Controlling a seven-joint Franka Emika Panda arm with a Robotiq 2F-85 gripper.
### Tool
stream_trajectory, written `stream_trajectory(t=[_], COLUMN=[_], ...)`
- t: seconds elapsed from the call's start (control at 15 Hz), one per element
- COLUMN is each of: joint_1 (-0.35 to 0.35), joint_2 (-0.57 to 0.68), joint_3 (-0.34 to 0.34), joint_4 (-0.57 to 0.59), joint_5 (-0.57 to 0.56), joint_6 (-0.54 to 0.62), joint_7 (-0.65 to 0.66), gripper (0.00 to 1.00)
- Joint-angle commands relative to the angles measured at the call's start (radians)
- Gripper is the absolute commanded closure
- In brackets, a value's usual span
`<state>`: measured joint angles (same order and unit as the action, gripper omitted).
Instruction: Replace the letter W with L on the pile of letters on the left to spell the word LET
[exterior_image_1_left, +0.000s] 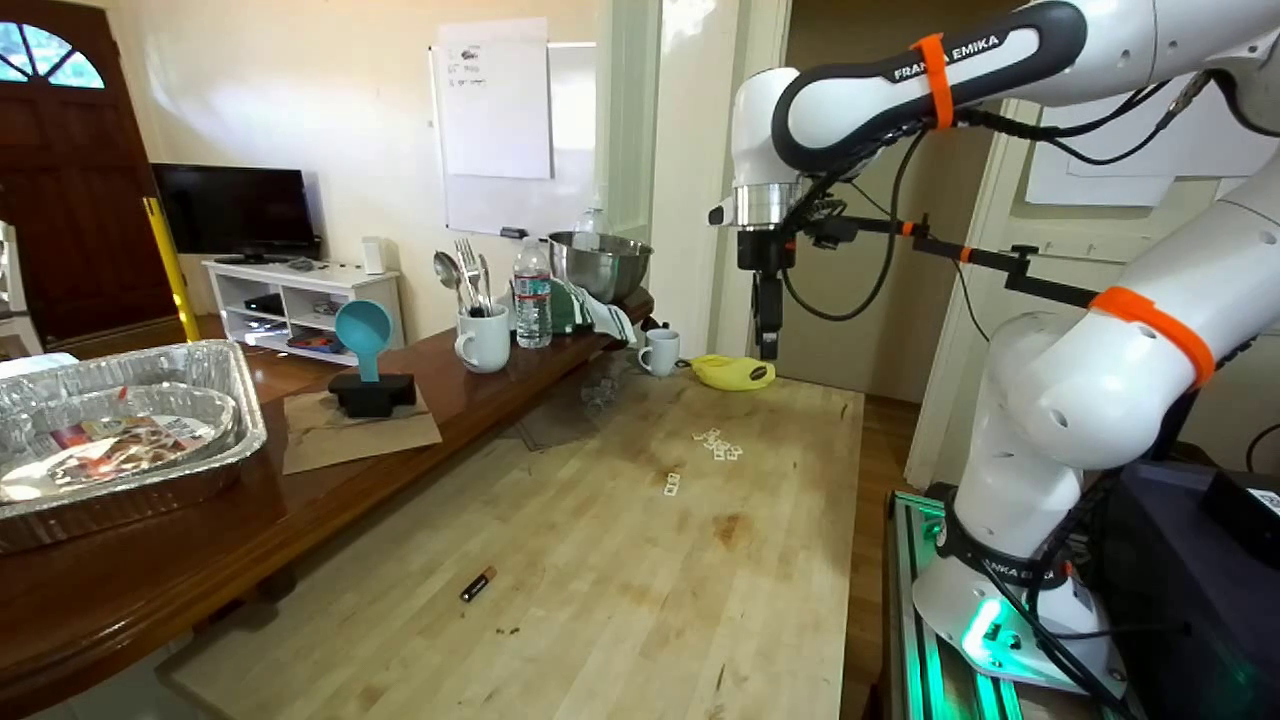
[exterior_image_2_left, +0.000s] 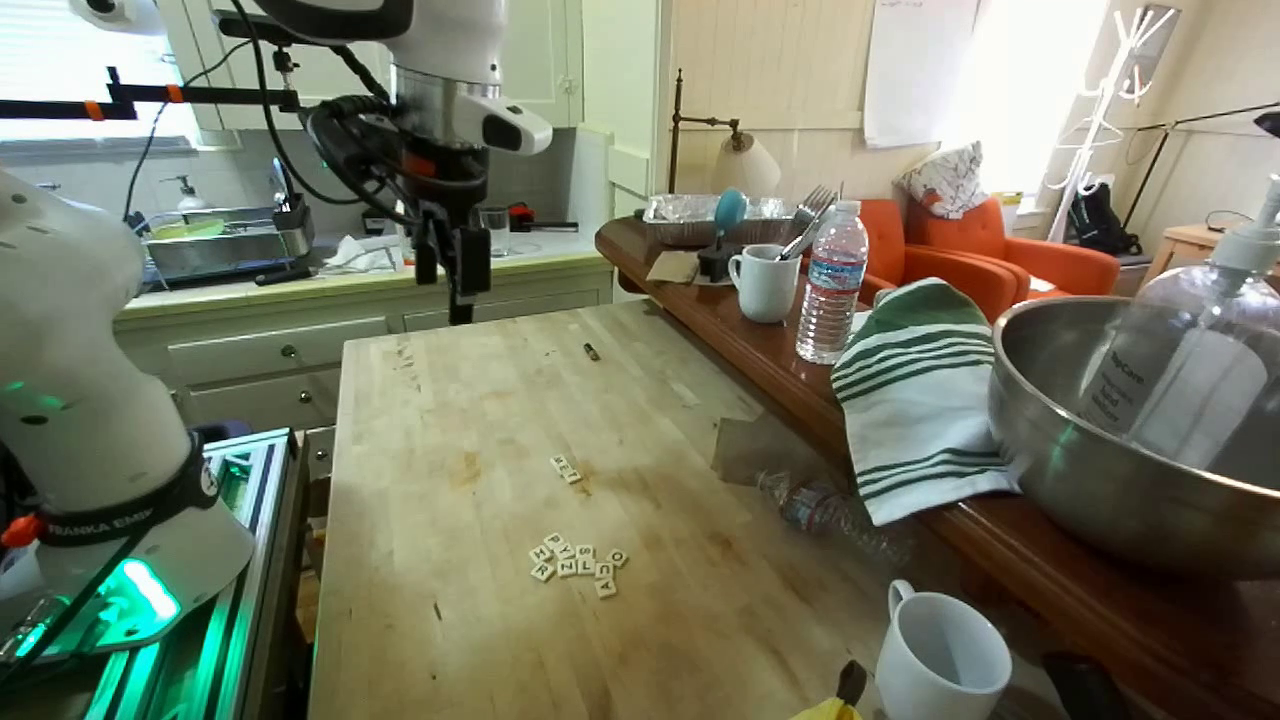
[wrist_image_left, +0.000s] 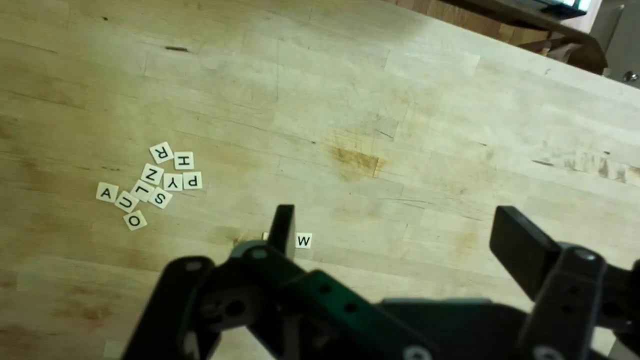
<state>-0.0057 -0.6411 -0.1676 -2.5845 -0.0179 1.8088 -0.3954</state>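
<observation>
The small square cream W tile (wrist_image_left: 303, 240) ends a short row of matching tiles (exterior_image_2_left: 566, 469) on the pale wooden table (wrist_image_left: 280, 90); the black two-fingered gripper (wrist_image_left: 395, 222) hangs well above, spread and empty. Best turn it crosswise, then pinch W gently across the row.

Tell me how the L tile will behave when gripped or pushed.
The L tile looks small and crisp-edged, so probably light and stiff. Lying flat, it seems unlikely to roll or tip. Pushed sideways, it may nudge the S or U close beside it.

Tile (wrist_image_left: 265, 235) near W (wrist_image_left: 303, 240) mostly behind end effector (wrist_image_left: 395, 215)
</observation>
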Motion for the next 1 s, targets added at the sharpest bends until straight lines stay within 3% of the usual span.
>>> stream_trajectory(t=[0.0, 0.33, 0.53, 0.6, 0.93], joint_1=[0.027, 0.051, 0.066, 0.052, 0.053], joint_2=[-0.004, 0.057, 0.141, 0.081, 0.093], joint_3=[0.022, 0.049, 0.049, 0.044, 0.045], joint_4=[-0.094, -0.188, -0.171, -0.171, -0.166], joint_5=[0.003, 0.014, 0.029, 0.009, 0.009], joint_6=[0.143, 0.379, 0.478, 0.419, 0.428], joint_7=[-0.008, 0.024, 0.027, 0.011, 0.011], gripper=[0.0, 0.0, 0.0, 0.0, 0.0])
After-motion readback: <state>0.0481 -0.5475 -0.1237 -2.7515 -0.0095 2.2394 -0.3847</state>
